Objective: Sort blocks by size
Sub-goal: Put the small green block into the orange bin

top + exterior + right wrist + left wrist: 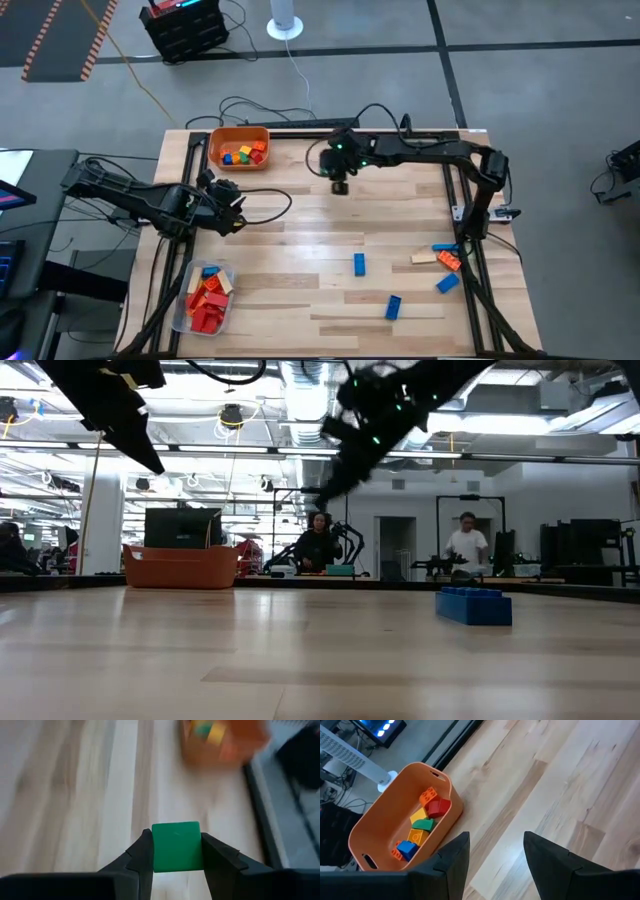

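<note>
The right gripper [177, 851] squeezes a small green block [176, 846] between its two dark fingers. Only the right wrist view shows this block; it is smooth, square and shiny. From above, the right gripper [340, 183] hangs over the far middle of the wooden table [300, 270], a little to the right of the orange bin [238, 148]. The block is too hidden there to see.

The left gripper [492, 852] has its fingers apart and holds nothing. From above, it [232, 212] sits over the left side of the table, just near of the orange bin. Its own camera looks into the bin [380, 820], which has rounded corners and handle holes. Inside lie short blocks [422, 827] in orange, red, yellow, green and blue, with round bumps on top.

At the near left corner stands a clear plastic tub [205, 298], full of longer red, orange, tan and blue blocks [207, 300]. Only the view from above shows it.

On the right side of the table lie loose long blocks: one blue block [359, 263] near the middle, another blue one [394, 306] closer to the near edge, and a small pile [442, 262] of blue, orange and tan by the right edge. The low view shows one blue block [473, 606] with bumps, lying flat.

The middle of the table is bare wood, with light and dark planks. Far behind, two people [318, 546] stand in the room.
</note>
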